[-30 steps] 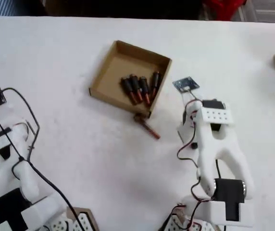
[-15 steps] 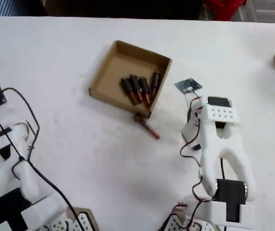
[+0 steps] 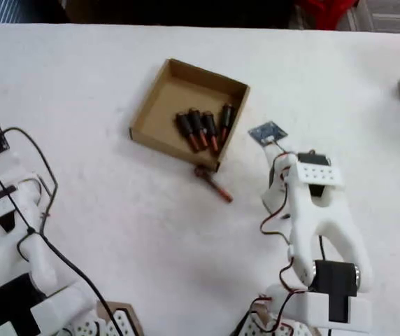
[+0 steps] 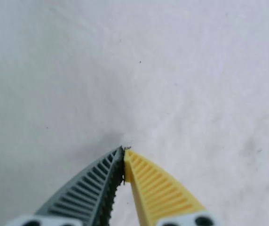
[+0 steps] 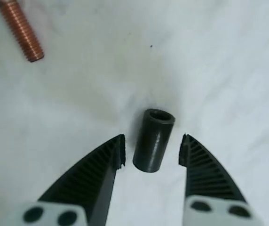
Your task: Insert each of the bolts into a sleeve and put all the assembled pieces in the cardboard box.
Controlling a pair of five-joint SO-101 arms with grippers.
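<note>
Toward the far middle of the table (image 3: 81, 84) we see the cardboard box (image 3: 166, 91). Four assembled pieces (image 3: 203, 129) lie side by side on its floor, closer to its right wall. Just outside the box's near wall a copper-coloured bolt (image 3: 214, 185) lies loose on the table, one end close to the cardboard.

To the right of that bolt we find the right arm (image 3: 319, 210), reaching from the near edge toward the box. Its wrist view shows the right gripper (image 5: 152, 150) spread wide, with a black sleeve (image 5: 153, 140) between the two dark ribbed fingers. We see a gap on either side of the sleeve, so nothing is grasped. We cannot tell whether the sleeve stands or lies, though its open end faces away from the gripper. The bolt's threaded end lies apart from it, farther out.

At the near left sits the left arm (image 3: 8, 245). The left gripper (image 4: 124, 157) has its grey and yellow fingers pressed together at the tips, holding nothing, above bare table.
</note>
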